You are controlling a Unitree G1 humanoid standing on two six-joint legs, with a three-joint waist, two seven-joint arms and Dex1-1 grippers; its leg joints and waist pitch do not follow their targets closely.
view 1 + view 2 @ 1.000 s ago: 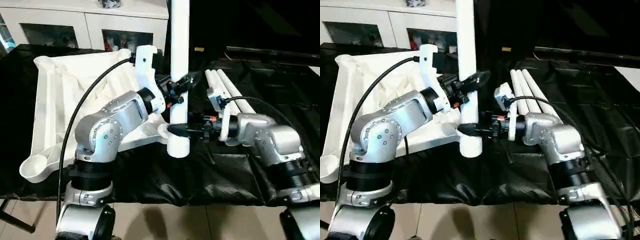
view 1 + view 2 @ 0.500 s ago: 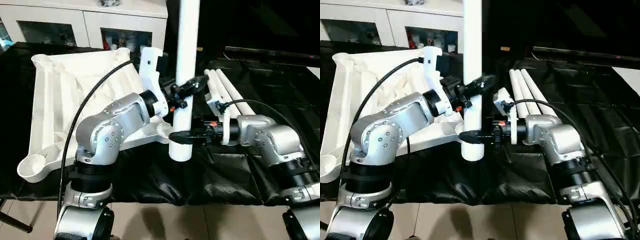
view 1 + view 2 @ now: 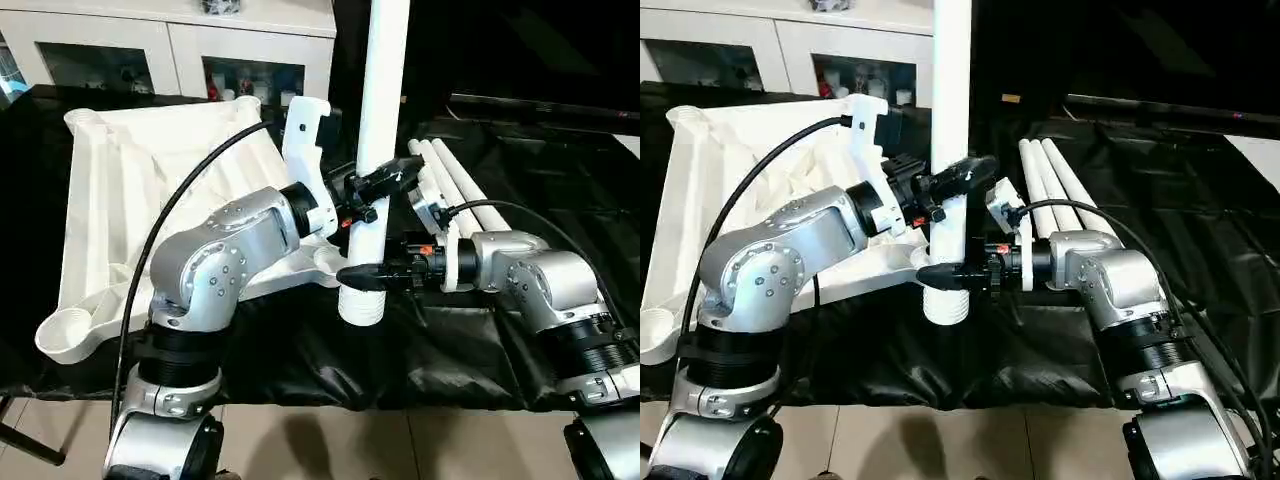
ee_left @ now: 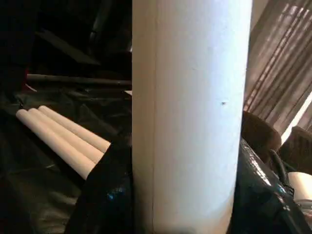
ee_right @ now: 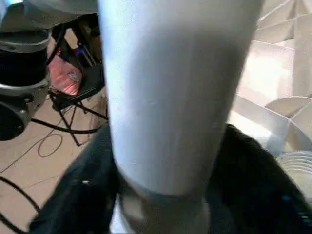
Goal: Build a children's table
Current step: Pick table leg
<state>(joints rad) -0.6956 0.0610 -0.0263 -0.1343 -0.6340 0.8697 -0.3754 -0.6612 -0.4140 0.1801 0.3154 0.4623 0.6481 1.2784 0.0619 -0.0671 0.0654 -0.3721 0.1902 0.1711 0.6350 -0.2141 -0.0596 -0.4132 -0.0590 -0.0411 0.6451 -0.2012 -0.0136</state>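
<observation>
Leg (image 3: pixel 383 120) tips upright as left gripper (image 3: pixel 378 188) holds it; right gripper (image 3: pixel 368 273) jaws narrow round its base, near tabletop (image 3: pixel 130 190) socket.

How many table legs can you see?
4. One leg stands upright, held between the left gripper and the right gripper. Three more legs lie side by side on the black cloth, behind the right arm.

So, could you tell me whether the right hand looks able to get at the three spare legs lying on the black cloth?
Probably not yet: the right hand is clamped on the upright leg. The spare legs lie unobstructed just beyond it.
</observation>
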